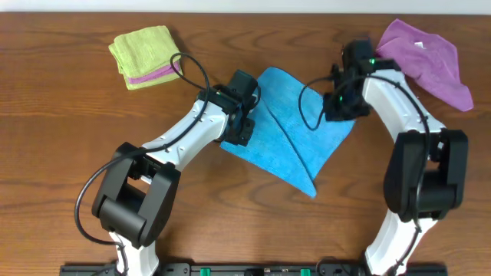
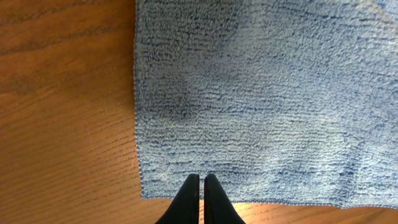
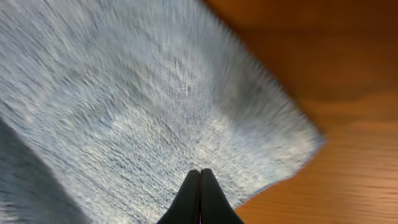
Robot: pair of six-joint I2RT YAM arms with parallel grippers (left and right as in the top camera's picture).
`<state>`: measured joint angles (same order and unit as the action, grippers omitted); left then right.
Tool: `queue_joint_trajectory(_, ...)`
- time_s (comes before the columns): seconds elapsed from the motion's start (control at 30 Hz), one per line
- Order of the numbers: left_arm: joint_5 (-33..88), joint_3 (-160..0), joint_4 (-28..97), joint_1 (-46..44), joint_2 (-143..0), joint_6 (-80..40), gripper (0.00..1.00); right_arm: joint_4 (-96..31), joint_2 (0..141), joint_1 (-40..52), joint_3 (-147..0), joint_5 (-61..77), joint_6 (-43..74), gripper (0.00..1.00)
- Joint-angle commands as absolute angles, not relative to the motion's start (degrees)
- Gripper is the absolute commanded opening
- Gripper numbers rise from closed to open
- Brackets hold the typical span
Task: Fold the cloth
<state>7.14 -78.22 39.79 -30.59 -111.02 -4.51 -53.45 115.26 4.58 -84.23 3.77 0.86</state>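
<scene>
Cloth [image 1: 288,126] lay at the middle of the table [image 1: 61,138], its long fold crease running from far centre to the near point. The left gripper [image 2: 202,177] stood at its left edge and the right gripper [image 3: 200,171] over its right corner, equally near. Both sets of fingers were pressed together, with no fabric visibly pinched.

Three cloths lie on the table [image 1: 61,115]: one sky-blue cloth [image 1: 295,130] mid-table, one purple cloth [image 1: 426,57] far right, one lime-green folded cloth [image 1: 142,54] far left. Two arms: left arm [image 1: 173,138], right arm [image 1: 399,100].
</scene>
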Motion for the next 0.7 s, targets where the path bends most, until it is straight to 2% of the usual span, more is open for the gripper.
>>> queue_joint_trajectory(0.0, 7.0, -77.8, 39.7, -30.8, -111.9, -4.8, 0.06, -51.5, 112.0, 4.6, -79.3, 5.0, 2.8, 0.02)
queue_joint_trajectory(0.67, 6.7, -72.0, 35.6, -30.8, -112.2, -3.8, 0.06, -50.1, 111.6, 4.6, -75.9, 5.4, 5.3, 0.02)
